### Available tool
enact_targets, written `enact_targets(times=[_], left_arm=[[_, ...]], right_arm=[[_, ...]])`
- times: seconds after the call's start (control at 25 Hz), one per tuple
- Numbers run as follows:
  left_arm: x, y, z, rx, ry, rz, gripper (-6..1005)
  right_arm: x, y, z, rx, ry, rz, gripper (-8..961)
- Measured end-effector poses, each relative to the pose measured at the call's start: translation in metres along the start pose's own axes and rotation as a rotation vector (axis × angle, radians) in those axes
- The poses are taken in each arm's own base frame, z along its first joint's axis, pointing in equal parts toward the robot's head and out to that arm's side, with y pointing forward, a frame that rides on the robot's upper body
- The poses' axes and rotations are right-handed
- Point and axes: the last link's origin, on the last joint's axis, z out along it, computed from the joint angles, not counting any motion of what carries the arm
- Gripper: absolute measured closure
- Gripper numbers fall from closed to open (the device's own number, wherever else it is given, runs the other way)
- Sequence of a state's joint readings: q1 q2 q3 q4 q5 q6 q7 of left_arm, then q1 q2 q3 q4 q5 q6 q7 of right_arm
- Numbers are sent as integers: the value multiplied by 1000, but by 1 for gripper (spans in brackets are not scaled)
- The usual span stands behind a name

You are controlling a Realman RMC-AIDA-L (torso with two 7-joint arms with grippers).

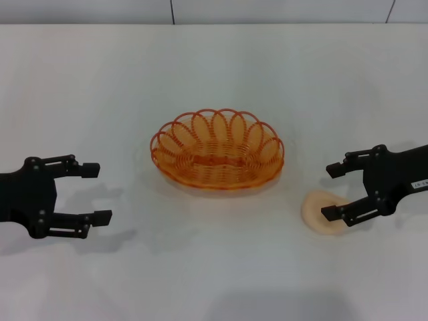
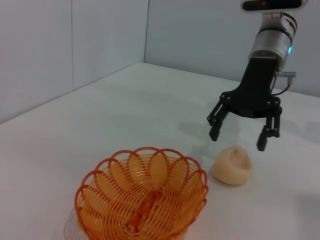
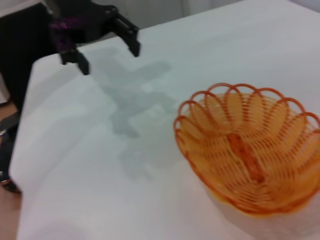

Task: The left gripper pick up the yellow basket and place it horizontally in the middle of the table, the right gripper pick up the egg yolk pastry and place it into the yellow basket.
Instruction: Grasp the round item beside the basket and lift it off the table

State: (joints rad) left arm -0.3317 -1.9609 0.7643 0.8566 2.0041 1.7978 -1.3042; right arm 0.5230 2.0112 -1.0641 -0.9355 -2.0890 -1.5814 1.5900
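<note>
The yellow basket [image 1: 217, 150] stands upright and lengthwise across the middle of the white table [image 1: 214, 281]; it holds nothing. It also shows in the left wrist view [image 2: 142, 195] and the right wrist view [image 3: 250, 145]. The egg yolk pastry [image 1: 321, 212] lies on the table to the basket's right, also seen in the left wrist view [image 2: 233, 165]. My right gripper [image 1: 331, 192] is open and hovers just above the pastry, one finger overlapping it in the head view; the left wrist view shows the right gripper [image 2: 238, 139] clear of it. My left gripper [image 1: 93, 194] is open and empty, well left of the basket; it also shows in the right wrist view [image 3: 109, 59].
Grey wall panels [image 1: 170, 10] run along the table's far edge. The table's left edge [image 3: 22, 150] shows in the right wrist view, with dark floor space beyond it. Bare white table surface surrounds the basket on all sides.
</note>
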Motion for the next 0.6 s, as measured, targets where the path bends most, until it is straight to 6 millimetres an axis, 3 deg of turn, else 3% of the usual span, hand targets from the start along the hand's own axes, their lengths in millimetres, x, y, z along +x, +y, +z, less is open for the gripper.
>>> enact_targets(times=[0.52, 0.6], left_arm=[[3, -1, 5, 1, 10, -1, 134], [2, -1, 5, 3, 10, -1, 134]], right_arm=[[14, -2, 11, 28, 38, 63, 168], [14, -3, 11, 30, 38, 60, 228]])
